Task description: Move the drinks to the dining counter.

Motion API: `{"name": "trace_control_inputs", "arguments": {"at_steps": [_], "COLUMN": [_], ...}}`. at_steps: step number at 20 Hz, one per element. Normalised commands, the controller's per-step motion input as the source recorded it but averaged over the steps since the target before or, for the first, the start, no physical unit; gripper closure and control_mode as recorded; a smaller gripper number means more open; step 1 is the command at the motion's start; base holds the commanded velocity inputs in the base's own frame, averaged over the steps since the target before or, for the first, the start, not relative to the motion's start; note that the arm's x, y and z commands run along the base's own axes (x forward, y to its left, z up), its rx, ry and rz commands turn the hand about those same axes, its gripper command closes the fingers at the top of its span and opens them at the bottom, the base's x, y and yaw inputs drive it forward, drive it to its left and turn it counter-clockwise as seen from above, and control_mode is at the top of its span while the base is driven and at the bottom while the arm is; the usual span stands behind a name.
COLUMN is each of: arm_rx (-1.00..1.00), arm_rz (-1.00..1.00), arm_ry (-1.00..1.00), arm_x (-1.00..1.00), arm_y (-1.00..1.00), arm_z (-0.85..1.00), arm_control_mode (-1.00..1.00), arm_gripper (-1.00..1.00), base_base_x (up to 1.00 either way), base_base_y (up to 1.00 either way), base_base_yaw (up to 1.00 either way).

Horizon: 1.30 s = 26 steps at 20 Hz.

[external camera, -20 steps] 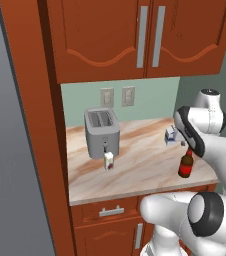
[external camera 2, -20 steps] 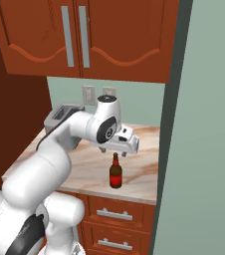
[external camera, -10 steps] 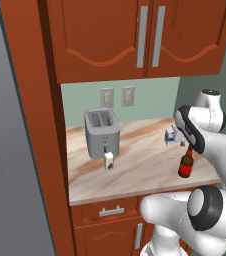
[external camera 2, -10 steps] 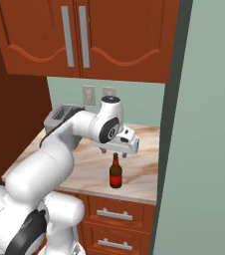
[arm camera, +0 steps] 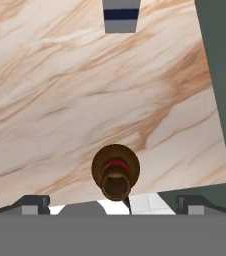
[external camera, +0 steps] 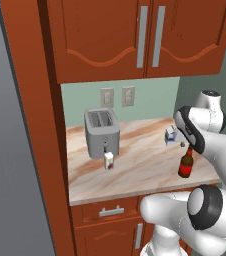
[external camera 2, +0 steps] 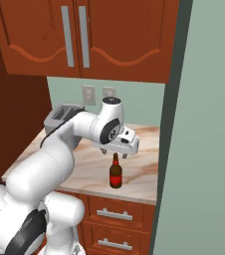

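Left base view first: we've got the toaster (external camera: pixel 102 132) as our landmark on the narrow marbled counter (external camera: pixel 135 170). The little white-and-blue carton (external camera: pixel 108 160) stands toward the back of the counter, and the brown glass bottle (external camera: pixel 186 163) with its red label stands upright well to the toaster's right, near the counter's front edge. Our gripper (external camera: pixel 177 141) hangs just above the bottle's neck, not touching it as far as we can tell.

Right base view: the toaster (external camera 2: pixel 59 115) is mostly hidden behind our arm. The bottle (external camera 2: pixel 115 171) is upright on the counter (external camera 2: pixel 139 172), off to the toaster's right, with the gripper (external camera 2: pixel 113 152) right over its cap.

Hand view: we're looking straight down the bottle (arm camera: pixel 115 172), which sits centred between the fingertips (arm camera: pixel 32 204), and those are spread wide with nothing pinched. The carton (arm camera: pixel 121 16) is at the top edge, well apart from the bottle.
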Motion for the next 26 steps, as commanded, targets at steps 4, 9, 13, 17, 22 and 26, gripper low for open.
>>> {"name": "trace_control_inputs", "arguments": {"at_steps": [4,9,13,17,22,26], "arm_rx": [0.00,0.00,0.00,0.00,0.00,0.00], "arm_rz": [0.00,0.00,0.00,0.00,0.00,0.00], "arm_ry": [0.00,0.00,0.00,0.00,0.00,0.00], "arm_x": [0.04,0.18,0.19,-0.01,-0.20,-0.09], "arm_y": [0.00,0.00,-0.01,-0.12,-0.03,0.01], "arm_z": [-0.02,-0.17,-0.09,0.00,-0.01,-0.11], "arm_control_mode": [-1.00,-1.00,-1.00,-1.00,-1.00,-1.00], "arm_gripper": [-1.00,-1.00,-1.00,-1.00,-1.00,-1.00], "base_base_x": [0.00,0.00,0.00,0.00,0.00,0.00], "base_base_y": [0.00,0.00,0.00,0.00,0.00,0.00], "base_base_yaw": [0.00,0.00,0.00,0.00,0.00,0.00]}}
